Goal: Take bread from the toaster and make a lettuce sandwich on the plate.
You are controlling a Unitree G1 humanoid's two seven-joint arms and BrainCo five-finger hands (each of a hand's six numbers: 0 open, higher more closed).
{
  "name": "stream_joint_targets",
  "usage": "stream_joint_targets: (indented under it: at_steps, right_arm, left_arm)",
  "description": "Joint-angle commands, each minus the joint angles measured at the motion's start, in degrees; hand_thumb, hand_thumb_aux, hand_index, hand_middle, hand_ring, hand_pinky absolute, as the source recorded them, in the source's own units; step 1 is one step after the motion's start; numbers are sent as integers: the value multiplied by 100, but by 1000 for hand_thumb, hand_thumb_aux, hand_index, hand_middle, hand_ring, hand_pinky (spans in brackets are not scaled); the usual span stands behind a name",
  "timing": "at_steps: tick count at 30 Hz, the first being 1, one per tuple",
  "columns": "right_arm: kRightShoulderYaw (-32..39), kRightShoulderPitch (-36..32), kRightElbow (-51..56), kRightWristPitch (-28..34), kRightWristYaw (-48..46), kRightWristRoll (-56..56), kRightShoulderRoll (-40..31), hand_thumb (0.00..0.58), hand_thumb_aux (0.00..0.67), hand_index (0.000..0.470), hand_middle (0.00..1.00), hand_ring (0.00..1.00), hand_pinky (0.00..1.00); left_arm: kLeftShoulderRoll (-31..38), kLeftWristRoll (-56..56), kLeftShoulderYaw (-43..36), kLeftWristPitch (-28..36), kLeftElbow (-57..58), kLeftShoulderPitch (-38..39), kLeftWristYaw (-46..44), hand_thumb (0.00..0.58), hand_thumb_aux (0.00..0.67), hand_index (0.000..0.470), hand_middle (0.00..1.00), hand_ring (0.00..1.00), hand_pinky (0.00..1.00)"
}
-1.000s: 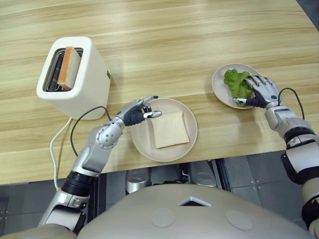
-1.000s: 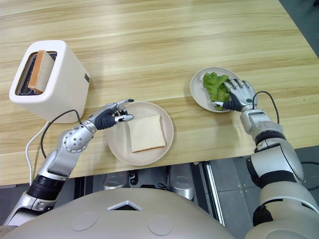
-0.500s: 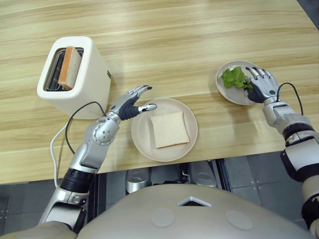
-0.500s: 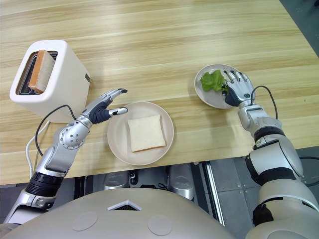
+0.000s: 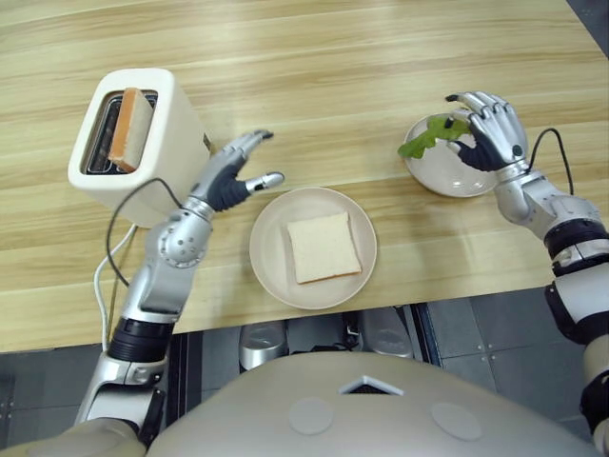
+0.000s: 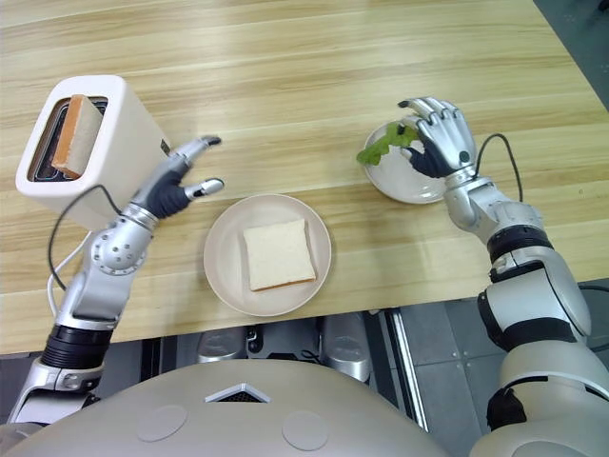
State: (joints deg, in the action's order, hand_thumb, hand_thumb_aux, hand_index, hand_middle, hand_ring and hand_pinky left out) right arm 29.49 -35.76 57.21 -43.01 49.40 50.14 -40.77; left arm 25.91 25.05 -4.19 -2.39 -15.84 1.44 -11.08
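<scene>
Toaster point(image 5: 179, 145) sits far left on the wooden table point(image 5: 333, 67), and one browned bread slice point(image 5: 130, 129) stands upright in its slot, waiting.

Just beside it comes the left hand point(image 5: 231, 176). A second ago it hovered at the edge of the big plate; now it has swung up and away towards the toaster's side, fingers spread apart and holding nothing. It is close to the white casing, but I cannot tell whether it touches it. My read: it is lining up for that second slice.

Centre stage is the big plate point(image 5: 265, 249), with one pale bread slice point(image 5: 324, 248) lying flat on it, bare on top. That is the base of the sandwich, ready.

Over to the right is the real news. The lettuce leaf point(image 5: 426, 138) is up! A second ago it lay on the small plate point(image 5: 445, 179) under the fingers; now it dangles above that plate's left rim, clear of the dish. The right hand point(image 5: 493, 129) has risen with it, fingers curled and pinching the leaf at its right end.

So the pick looks good. What is left, by my judgement, is to carry the leaf left onto the bare slice, then fetch the toaster bread to top it. The limp leaf could slip from so light a pinch.
</scene>
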Motion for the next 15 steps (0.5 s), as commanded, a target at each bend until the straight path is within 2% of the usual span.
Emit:
stream_joint_targets:
  at_steps: [1, 7, 11, 15]
  right_arm:
    - [-75, 312, -1142, -331, -285, -141, 110, 580, 670, 460, 1000, 1000, 1000]
    - [-71, 700, -2548, -419, -1096, -240, 509, 580, 670, 460, 1000, 1000, 1000]
    - [41, 749, -2927, -493, -1561, -266, 1000, 580, 670, 460, 1000, 1000, 1000]
    - [216, 882, -3179, -615, -1956, -243, 1475, 580, 670, 460, 1000, 1000, 1000]
  left_arm:
    - [81, -324, 650, 8, -558, -186, 85, 0, 0, 0, 0, 0, 0]
    - [233, -476, 1567, 75, -1208, -476, 192, 0, 0, 0, 0, 0, 0]
    - [438, -123, 1945, 62, -1470, -591, 345, 0, 0, 0, 0, 0, 0]
    - [681, 419, 2162, 10, -1212, -572, 610, 0, 0, 0, 0, 0, 0]
